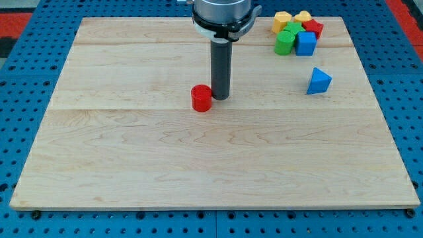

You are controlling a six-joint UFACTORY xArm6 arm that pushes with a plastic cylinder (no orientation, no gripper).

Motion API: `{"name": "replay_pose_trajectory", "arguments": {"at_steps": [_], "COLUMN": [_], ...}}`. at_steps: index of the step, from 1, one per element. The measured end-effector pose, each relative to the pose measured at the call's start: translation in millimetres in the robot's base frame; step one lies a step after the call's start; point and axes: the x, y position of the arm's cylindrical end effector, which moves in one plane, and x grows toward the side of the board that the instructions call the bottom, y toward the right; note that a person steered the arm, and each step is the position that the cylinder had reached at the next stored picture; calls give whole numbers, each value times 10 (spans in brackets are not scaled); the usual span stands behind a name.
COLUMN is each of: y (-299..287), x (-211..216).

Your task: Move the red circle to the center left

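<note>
The red circle [201, 98], a short red cylinder, stands on the wooden board [132, 152] a little left of the board's middle and above it. My tip [220, 98] is right beside it on the view's right, touching or nearly touching its side. The dark rod rises from there to the arm's grey head at the view's top.
A cluster sits at the view's top right: a yellow block [282, 19], a second yellow block [303, 16], a red block [312, 28], two green blocks [285, 41] and a blue cube [305, 43]. A blue triangle [318, 80] lies below them.
</note>
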Motion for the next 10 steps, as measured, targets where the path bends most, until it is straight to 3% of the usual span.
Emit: {"name": "replay_pose_trajectory", "arguments": {"at_steps": [1, 4, 6, 10], "y": [-44, -887, -1007, -1570], "x": [92, -141, 266, -62]}}
